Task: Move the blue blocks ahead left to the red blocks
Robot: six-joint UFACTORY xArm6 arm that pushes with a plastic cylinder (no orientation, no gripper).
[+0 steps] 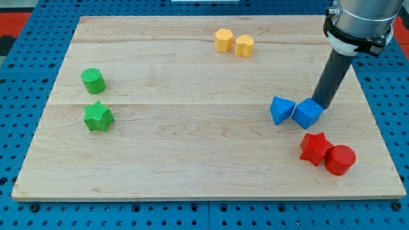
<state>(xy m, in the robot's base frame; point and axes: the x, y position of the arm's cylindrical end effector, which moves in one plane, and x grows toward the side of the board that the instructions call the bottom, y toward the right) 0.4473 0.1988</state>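
Note:
Two blue blocks sit side by side at the view's right: a blue triangular block (281, 110) and a blue cube (307, 113), touching each other. Below them to the right lie a red star block (315, 148) and a red cylinder (340, 160), also touching. My tip (319, 103) is a dark rod that comes down from the view's top right and rests against the upper right side of the blue cube. The red blocks are a short gap below the blue cube.
A yellow hexagonal block (223, 39) and a yellow heart-like block (244, 45) sit at the view's top middle. A green cylinder (93, 80) and a green star (98, 117) sit at the left. The wooden board (192, 160) lies on a blue pegboard.

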